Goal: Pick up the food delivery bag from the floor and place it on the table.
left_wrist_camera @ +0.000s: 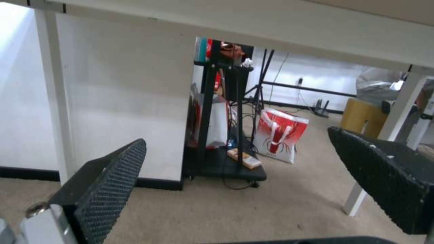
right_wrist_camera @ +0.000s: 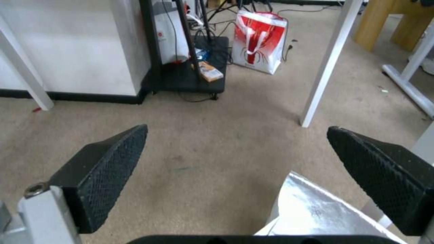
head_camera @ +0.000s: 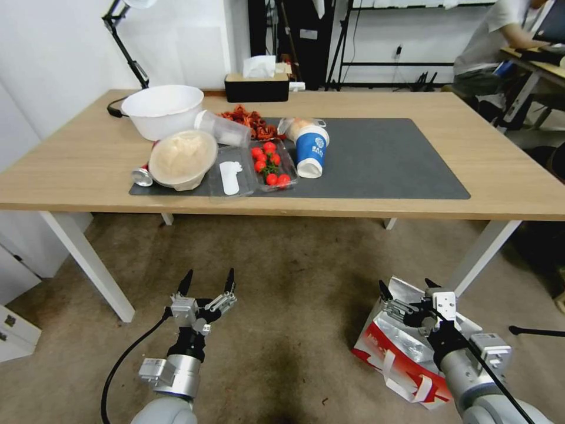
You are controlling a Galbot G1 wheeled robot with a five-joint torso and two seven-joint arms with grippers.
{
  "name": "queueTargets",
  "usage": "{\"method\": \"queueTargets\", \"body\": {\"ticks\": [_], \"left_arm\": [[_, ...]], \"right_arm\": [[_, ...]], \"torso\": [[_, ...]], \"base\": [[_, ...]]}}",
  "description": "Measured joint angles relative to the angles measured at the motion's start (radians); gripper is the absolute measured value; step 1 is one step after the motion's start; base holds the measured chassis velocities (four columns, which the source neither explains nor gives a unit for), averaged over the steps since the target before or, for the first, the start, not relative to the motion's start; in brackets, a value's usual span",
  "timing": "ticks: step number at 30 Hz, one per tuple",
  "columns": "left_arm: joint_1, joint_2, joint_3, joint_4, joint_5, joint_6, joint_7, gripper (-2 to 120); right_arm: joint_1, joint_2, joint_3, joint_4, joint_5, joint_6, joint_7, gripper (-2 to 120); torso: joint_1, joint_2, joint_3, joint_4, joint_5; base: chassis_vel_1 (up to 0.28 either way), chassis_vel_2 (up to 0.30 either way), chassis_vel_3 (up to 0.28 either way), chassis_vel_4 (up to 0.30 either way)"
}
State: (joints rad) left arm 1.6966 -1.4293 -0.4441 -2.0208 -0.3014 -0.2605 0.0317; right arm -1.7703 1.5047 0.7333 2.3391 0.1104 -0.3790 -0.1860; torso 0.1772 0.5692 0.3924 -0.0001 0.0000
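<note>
down on the carpet, the bag (head_camera: pixel 393 353) stands upright just in front of the table (head_camera: pixel 482 171), by its right front leg. the right gripper (head_camera: pixel 406 287) hovers over its foil mouth, jaws spread wide, holding nothing. the left gripper (head_camera: pixel 207 281) hangs open and empty, well apart from the bag.

I see the food delivery bag (head_camera: pixel 395 353) on the carpet near the table's front right leg: boxy, white with a red band, silver foil lining exposed at its open top, white strap handles hanging down its side. The table (head_camera: pixel 506 176) stands beyond it, with a light wood-grain top, white legs and a dark grey mat.
</note>
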Motion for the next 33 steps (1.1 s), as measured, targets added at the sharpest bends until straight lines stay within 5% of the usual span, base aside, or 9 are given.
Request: {"method": "queueTargets", "body": {"ticks": [33], "left_arm": [[-0.003,-0.002,0.012,0.018,0.006,-0.041,0.007,100]], "right_arm": [[-0.009,-0.005,-0.004,0.012,-0.023,-0.002,-0.001,100]], "torso": [[-0.048,-0.131,-0.083,0.0000,0.0000]], "base": [[0.000,0.000,0.000,0.000]]}}
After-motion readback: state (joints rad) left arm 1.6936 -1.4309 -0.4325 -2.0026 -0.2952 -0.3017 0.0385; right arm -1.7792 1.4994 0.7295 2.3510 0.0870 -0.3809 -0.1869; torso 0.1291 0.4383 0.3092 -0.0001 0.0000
